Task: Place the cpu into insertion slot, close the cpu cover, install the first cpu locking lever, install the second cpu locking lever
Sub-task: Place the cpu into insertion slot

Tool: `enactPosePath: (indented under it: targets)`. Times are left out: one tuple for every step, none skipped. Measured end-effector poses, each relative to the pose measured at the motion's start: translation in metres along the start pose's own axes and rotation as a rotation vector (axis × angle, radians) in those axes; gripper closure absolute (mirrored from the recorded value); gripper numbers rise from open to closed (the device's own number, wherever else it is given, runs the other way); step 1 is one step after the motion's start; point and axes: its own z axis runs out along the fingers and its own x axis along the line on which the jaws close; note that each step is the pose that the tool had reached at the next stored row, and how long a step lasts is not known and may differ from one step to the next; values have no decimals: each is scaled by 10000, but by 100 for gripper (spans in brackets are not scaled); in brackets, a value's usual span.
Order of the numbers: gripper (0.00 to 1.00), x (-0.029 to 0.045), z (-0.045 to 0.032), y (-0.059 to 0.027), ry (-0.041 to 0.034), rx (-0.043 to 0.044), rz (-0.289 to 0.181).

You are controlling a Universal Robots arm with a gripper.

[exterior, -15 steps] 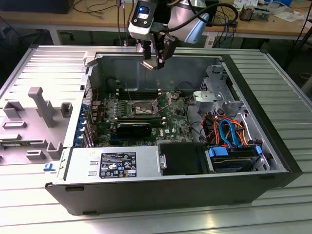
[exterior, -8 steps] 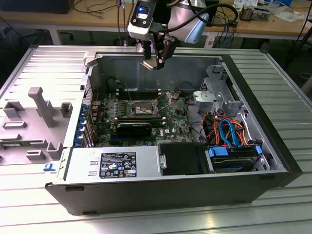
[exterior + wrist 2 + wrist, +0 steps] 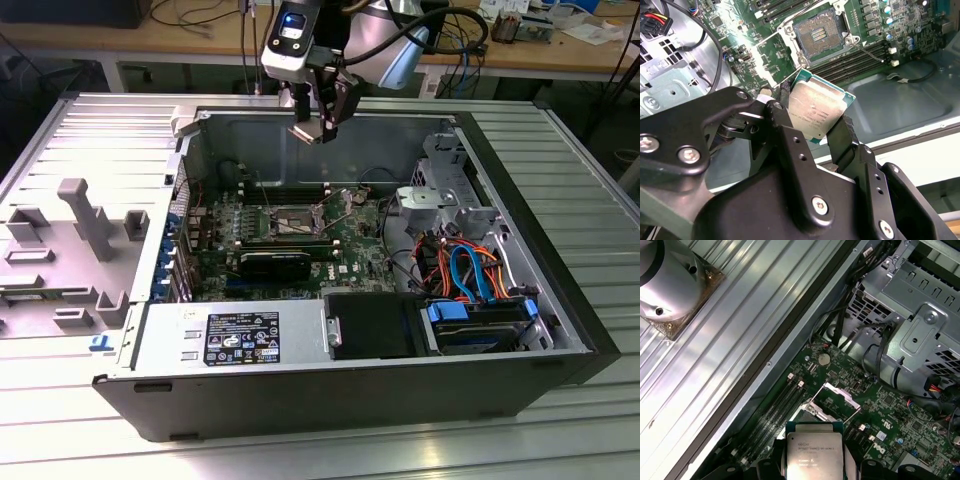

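My gripper (image 3: 316,128) hangs above the open computer case, over its back wall, shut on the cpu (image 3: 815,107). The chip's silvery top with a green rim sits between the two black fingers (image 3: 844,134) in both wrist views, cpu (image 3: 814,450) and gripper (image 3: 814,469). Below it on the green motherboard lies the insertion slot (image 3: 817,34), uncovered with its contact field showing, also seen as the slot (image 3: 286,219) in the exterior view. The cpu cover (image 3: 841,392) stands raised beside the socket. A thin wire locking lever (image 3: 866,51) sticks out next to the slot.
A grey drive cage (image 3: 440,200) with orange and blue cables (image 3: 470,270) fills the case on the exterior view's right. A silvery grey power supply (image 3: 250,335) lies along the front. Grey fixtures (image 3: 85,215) stand on the ribbed table to the left. Memory slots (image 3: 860,57) run beside the socket.
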Motion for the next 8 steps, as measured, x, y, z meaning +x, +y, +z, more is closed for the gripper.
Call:
enactPosePath:
  targets:
    - [45, 0, 0, 0, -1, 0, 11]
    - [45, 0, 0, 0, -1, 0, 18]
    - [45, 0, 0, 0, -2, -1, 23]
    - [45, 0, 0, 0, -2, -1, 30]
    - [45, 0, 0, 0, -3, 0, 33]
    - [45, 0, 0, 0, -3, -1, 45]
    - [45, 0, 0, 0, -4, -1, 46]
    - [45, 0, 0, 0, -4, -1, 47]
